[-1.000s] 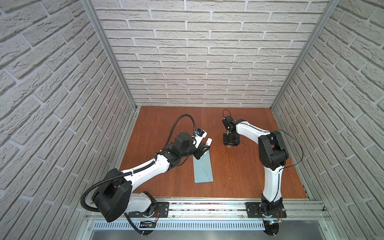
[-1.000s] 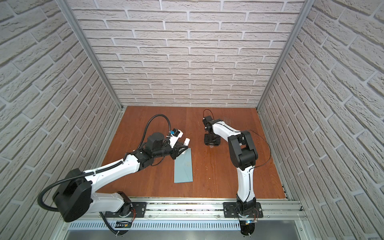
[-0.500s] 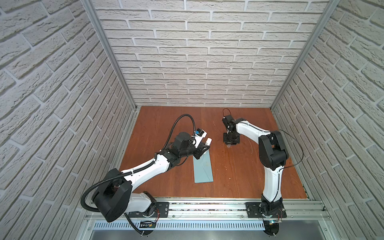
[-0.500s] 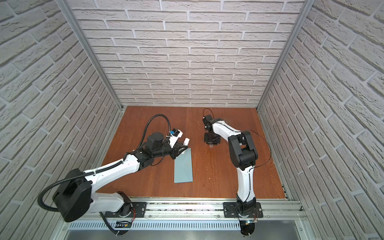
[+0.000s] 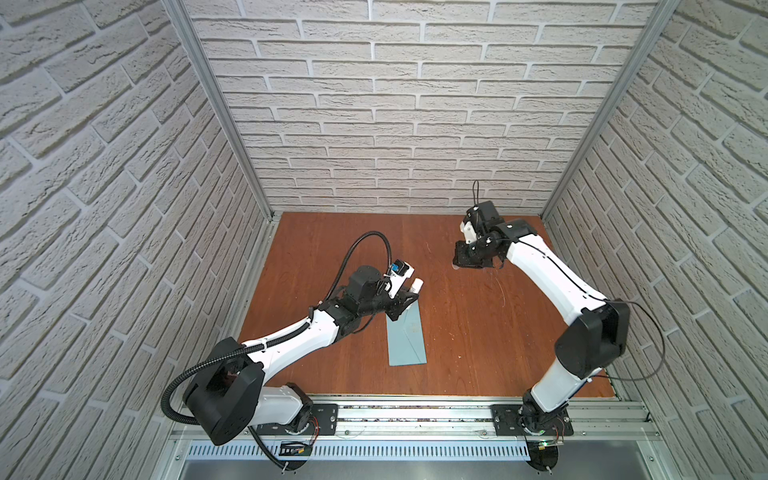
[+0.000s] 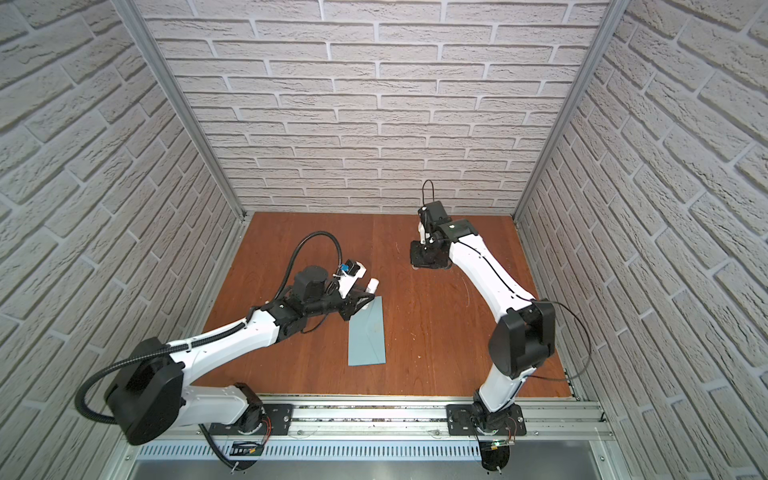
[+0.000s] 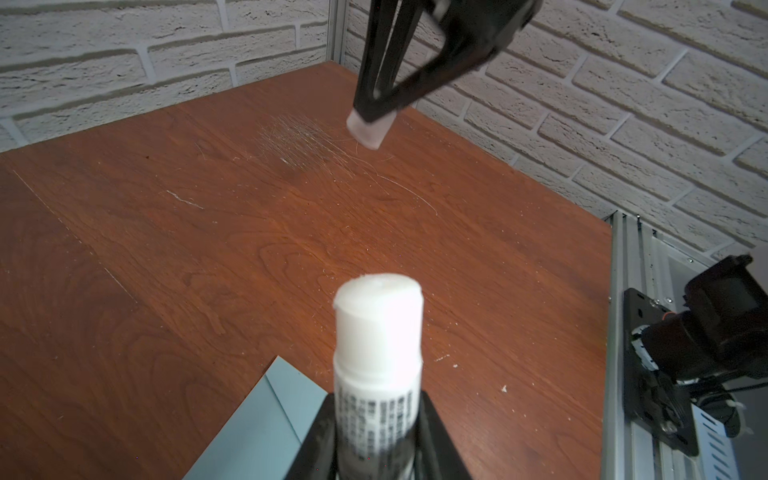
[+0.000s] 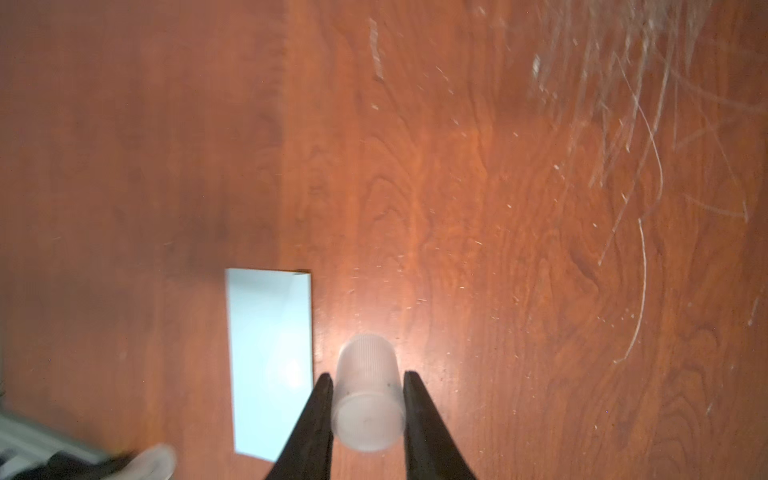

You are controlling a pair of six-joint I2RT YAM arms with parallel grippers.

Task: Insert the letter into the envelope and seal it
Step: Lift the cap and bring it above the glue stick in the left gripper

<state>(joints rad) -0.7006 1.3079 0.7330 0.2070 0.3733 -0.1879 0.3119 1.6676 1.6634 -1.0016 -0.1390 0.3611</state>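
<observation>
One envelope [image 5: 408, 338] is laid flat on the table [image 5: 478, 332], left of centre. The left gripper [image 5: 406, 297] is clamped on a glue stick [image 7: 378, 353] at the envelope's far end. The right gripper [image 8: 368, 378] is clamped on a translucent cap [image 8: 368, 409], well apart.

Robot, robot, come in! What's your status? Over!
Left gripper shut on glue stick, at far end of envelope. Right gripper shut on cap. Envelope flat on table; letter not seen. Nothing blocking.
</observation>
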